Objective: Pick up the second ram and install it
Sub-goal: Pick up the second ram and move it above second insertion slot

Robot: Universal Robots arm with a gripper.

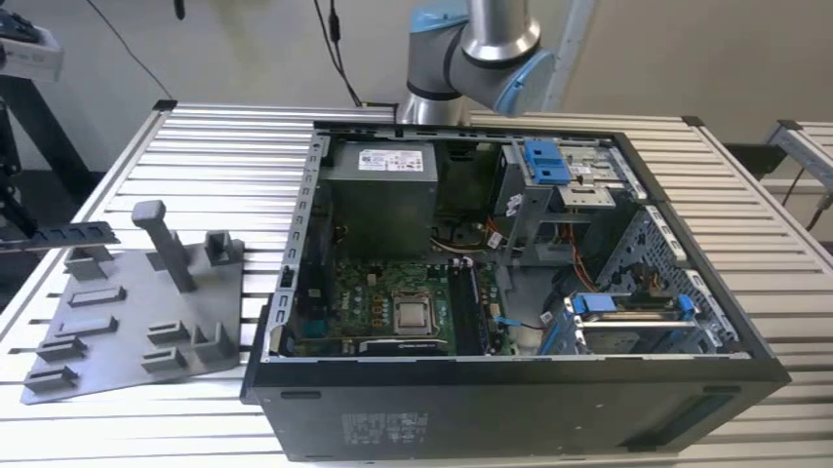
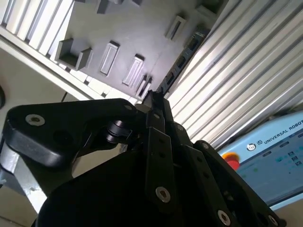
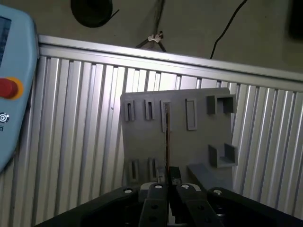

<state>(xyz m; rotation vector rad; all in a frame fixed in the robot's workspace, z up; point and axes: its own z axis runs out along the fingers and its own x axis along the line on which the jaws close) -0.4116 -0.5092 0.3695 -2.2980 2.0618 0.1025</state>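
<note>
Your second ram (image 1: pixel 62 237) is a thin, flat, dark stick, lying roughly level at the exterior view's left edge, pinched between the tips of the gripper (image 3: pixel 166 176) and reaching out past them above the slotted grey fixture plate (image 1: pixel 120 341).

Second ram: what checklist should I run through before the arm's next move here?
1. Gripper shut on the second ram: ok, the stick is pinched between the fingers in the first wrist view.
2. Ram lifted clear of the fixture plate: ok.
3. Ram straight in the grip: ok, it runs in line with the fingers.
4. Computer case open, motherboard exposed: ok.
5. Teach pendant off the plate: ok, it lies beside it.
</note>
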